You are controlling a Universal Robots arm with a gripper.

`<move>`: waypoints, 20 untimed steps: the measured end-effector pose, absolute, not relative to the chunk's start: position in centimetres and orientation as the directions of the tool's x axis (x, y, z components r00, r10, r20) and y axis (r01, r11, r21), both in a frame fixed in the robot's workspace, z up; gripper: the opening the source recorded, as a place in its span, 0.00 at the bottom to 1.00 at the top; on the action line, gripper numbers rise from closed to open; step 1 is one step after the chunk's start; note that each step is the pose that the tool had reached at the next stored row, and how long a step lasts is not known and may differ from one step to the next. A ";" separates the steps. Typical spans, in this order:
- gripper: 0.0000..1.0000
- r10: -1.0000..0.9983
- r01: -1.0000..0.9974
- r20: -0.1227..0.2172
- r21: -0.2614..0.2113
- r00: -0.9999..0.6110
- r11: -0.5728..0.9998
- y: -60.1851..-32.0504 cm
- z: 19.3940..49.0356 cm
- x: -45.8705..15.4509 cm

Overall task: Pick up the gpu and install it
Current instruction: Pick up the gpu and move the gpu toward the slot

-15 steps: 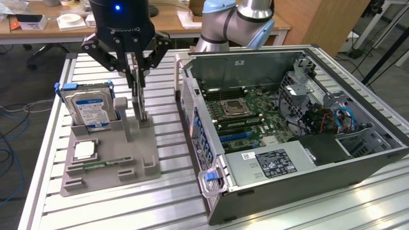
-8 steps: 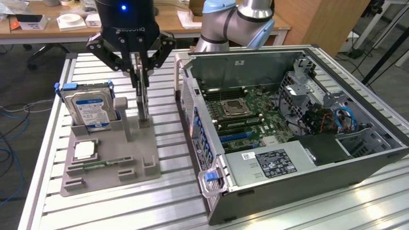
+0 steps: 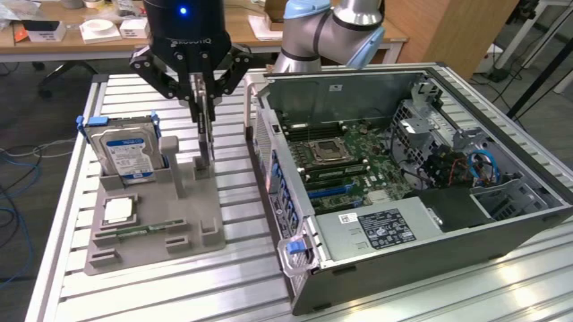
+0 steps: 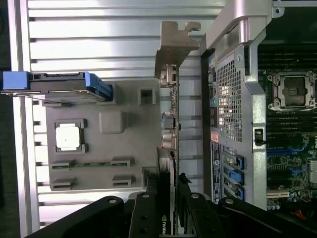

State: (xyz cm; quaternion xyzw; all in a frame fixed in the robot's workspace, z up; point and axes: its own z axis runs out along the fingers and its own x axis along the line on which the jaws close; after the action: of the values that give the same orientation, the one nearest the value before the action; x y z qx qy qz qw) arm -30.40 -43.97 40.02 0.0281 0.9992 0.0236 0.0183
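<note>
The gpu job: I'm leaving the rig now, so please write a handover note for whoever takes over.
Gripper: shut on the thin green-and-black gpu card with silver end bracket, held upright on edge.
Where: over the grey plastic parts holder, beside the open black computer case; whether its lower edge is clear of the holder, cannot tell.
Done: card gripped.
Left: installing it; it is not in the case yet.
</note>
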 end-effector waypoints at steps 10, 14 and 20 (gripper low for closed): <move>0.26 0.057 0.055 -0.035 0.049 -0.998 0.997 -44.0 40.1 -29.4; 0.26 0.057 0.055 -0.035 0.050 -0.998 0.997 -44.0 40.2 -29.2; 0.26 0.057 0.055 -0.034 0.050 -0.998 0.997 -44.0 40.4 -28.6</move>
State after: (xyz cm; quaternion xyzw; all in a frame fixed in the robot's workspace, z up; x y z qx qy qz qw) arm -28.61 -43.97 40.45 0.0281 0.9991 0.0245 0.0177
